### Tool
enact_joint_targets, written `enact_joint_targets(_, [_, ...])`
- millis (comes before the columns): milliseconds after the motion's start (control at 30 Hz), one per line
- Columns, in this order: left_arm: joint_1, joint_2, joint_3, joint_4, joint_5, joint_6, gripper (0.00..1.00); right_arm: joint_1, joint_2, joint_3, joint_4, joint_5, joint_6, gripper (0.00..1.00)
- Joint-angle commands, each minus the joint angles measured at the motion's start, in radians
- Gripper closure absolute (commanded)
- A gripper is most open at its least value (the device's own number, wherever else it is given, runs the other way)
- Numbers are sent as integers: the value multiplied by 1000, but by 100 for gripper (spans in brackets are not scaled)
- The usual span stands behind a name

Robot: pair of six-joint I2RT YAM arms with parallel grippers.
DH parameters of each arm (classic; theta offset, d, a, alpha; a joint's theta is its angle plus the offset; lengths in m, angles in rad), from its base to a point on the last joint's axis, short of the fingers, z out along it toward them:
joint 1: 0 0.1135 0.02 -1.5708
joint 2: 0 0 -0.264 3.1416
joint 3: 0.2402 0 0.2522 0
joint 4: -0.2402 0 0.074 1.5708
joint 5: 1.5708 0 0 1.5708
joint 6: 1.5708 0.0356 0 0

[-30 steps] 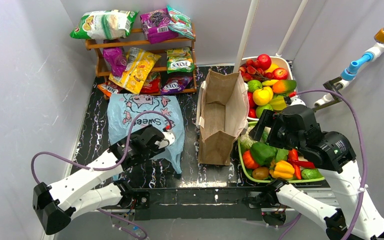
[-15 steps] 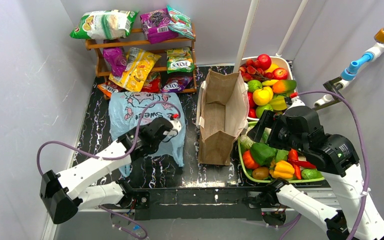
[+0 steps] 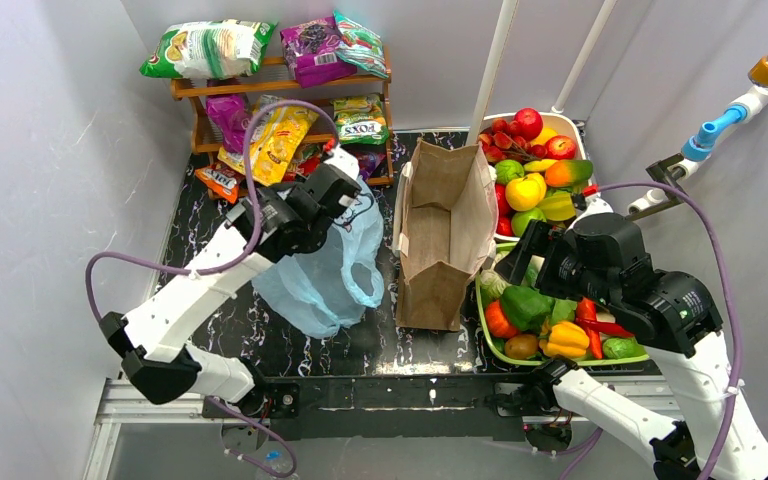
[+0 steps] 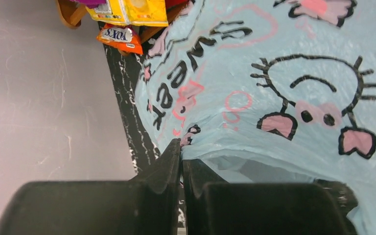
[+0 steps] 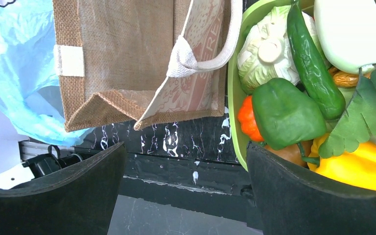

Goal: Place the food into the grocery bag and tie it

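I fear my left gripper, clamped on a thin fold of the grocery bag, could tear it or slip off, while my right gripper stands wide apart.

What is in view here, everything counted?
grocery bag: one, light blue with pink print, hanging from the left gripper
brown bag: one, brown, standing open at centre
food: many pieces, red, yellow, green, orange, in both containers, right
white tub: one, white, back right
green tray: one, green, front right
shelf: one, wooden, back left
snack packets: about ten, mixed colours, on the shelf
table: one, black marbled, underneath
left gripper: one, black, shut on the grocery bag
right gripper: one, black, open, beside the green tray
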Motion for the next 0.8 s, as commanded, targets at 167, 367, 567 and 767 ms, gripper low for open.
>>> enact_joint_targets(167, [167,81,383,-364,299,-387,100,3,-4,70,58,-46,-38,2])
enact_joint_targets(367, [194,53,202,-349,508,-487,100,4,-6,43,161,-249,-69,3])
enact_joint_targets(567, [196,-121,-225,49,944,-610,92,5,29,18,189,-345,-64,5])
enact_joint_targets(767, [198,-219,-228,205,988,-799,100,5,35,39,166,-327,-105,4])
